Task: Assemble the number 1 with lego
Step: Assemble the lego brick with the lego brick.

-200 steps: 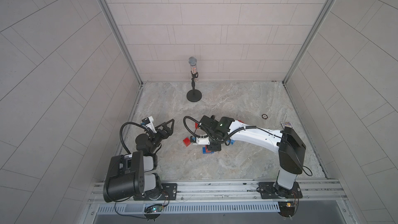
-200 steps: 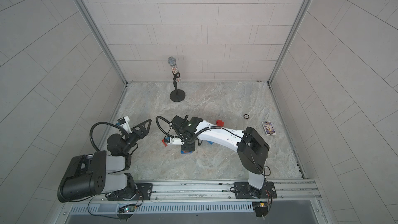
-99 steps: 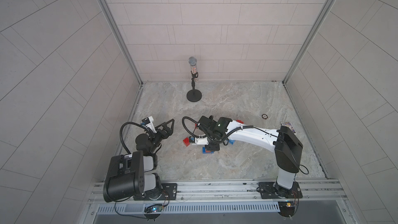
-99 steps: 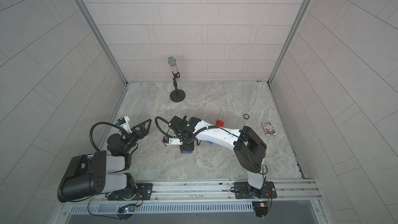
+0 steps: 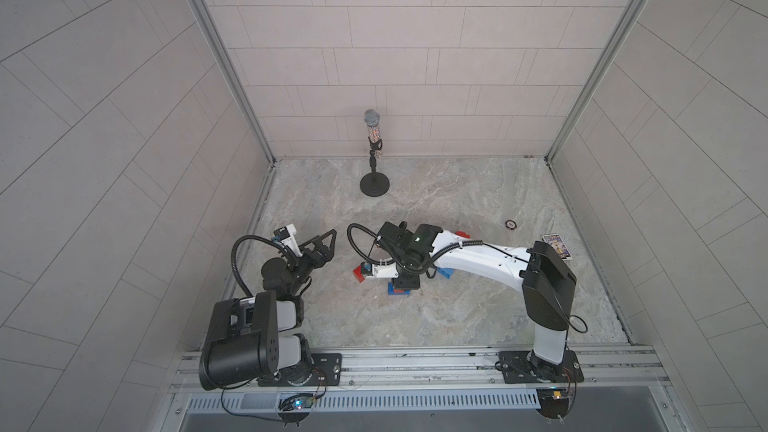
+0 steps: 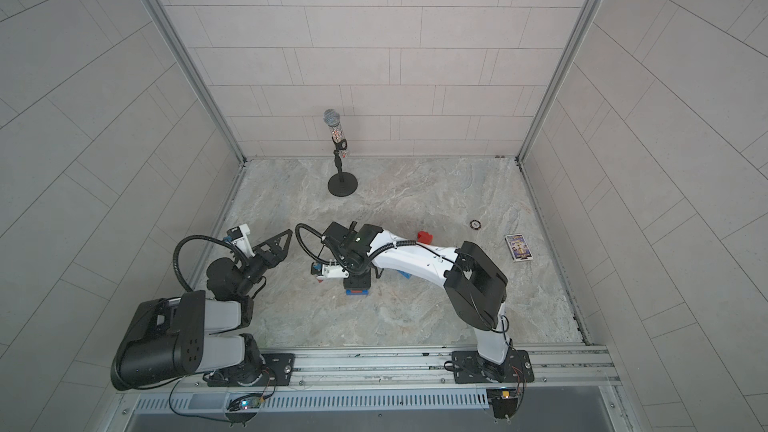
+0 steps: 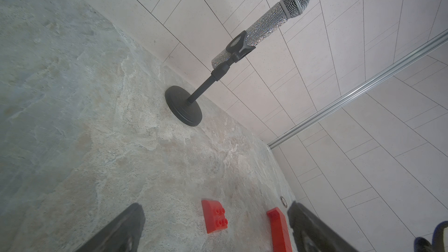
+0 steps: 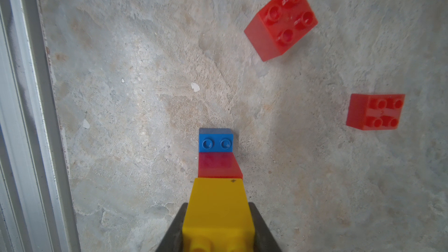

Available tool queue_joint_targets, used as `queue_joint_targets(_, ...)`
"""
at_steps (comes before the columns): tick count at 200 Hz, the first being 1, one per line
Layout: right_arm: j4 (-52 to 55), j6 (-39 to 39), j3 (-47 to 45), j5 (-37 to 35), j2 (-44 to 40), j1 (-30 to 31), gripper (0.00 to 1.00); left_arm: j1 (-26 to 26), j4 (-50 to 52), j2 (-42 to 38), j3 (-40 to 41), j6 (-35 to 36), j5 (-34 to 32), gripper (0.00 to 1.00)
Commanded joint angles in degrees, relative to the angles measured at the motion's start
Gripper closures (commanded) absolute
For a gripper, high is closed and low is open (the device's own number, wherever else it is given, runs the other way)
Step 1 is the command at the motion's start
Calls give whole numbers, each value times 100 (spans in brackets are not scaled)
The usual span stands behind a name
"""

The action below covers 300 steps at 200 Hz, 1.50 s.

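Stone table [image 5: 457,317], walls on three sides, lots of bare room toward the back; left gripper [image 5: 321,245] wide open near the left wall. Right gripper [image 8: 218,229] mid-table clamps yellow brick [image 8: 218,200], touching red brick [image 8: 218,166] atop blue brick [image 8: 215,141]; two loose red bricks [image 8: 281,20] lie apart.

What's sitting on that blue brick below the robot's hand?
A red brick, beside the yellow brick that the right hand grips. Two studs of the blue brick show; the rest is covered.
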State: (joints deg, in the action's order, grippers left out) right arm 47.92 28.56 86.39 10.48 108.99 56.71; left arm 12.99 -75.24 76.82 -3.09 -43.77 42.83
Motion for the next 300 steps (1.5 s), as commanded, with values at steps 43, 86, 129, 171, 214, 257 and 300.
queue_joint_targets(43, 250, -212, -948, 493, 841, 47, 100, 16, -280, 16, -78, -29, 58, 0)
queue_joint_targets(86, 602, -481, -700, 167, 1244, 42, 100, 15, -280, 23, -79, -31, 59, 0)
queue_joint_targets(129, 393, -584, -922, 16, 1241, 44, 100, 15, -280, 12, -69, -29, 50, 0)
queue_joint_targets(171, -42, -339, -1456, -146, 1088, 51, 100, 19, -280, 17, -69, -28, 52, 0)
queue_joint_targets(214, -108, -150, -1452, -547, 1075, 45, 100, 19, -280, 23, -80, -26, 50, 0)
queue_joint_targets(257, 77, 74, -1145, -950, 944, -27, 100, 19, -280, 25, -78, -27, 50, 0)
queue_joint_targets(300, 229, 128, -958, -943, 995, -90, 100, 15, -280, 21, -80, -29, 50, 0)
